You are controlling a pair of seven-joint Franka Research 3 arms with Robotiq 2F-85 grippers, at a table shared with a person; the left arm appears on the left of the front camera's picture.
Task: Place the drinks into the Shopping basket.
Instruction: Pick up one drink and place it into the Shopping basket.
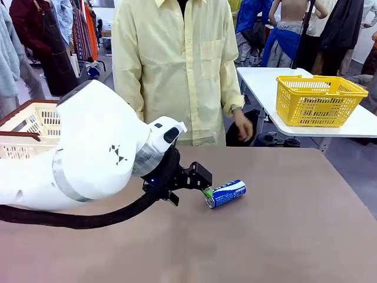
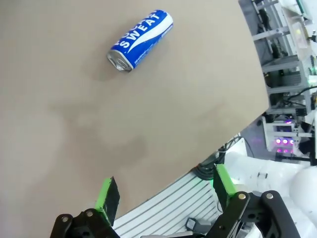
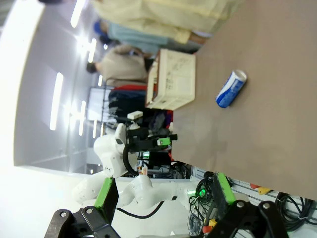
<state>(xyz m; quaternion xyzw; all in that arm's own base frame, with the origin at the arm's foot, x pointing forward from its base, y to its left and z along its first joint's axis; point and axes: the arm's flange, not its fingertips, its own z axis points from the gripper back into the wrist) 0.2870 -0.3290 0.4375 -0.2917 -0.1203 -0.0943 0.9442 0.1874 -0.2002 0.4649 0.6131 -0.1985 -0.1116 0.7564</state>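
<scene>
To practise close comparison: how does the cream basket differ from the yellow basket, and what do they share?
Colour: the cream basket has a dark brown rim; the yellow basket is yellow all over. Place: the cream basket stands at the left of the brown table; the yellow basket sits on the white side table. Both are perforated and open-topped.

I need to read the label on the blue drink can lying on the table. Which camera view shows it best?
The left wrist view: the slim blue metal drink can lies on its side, large and unblocked, white lettering and silver top plain. The front view shows the can smaller, lettering blurred; the right wrist view shows it small and distant.
</scene>
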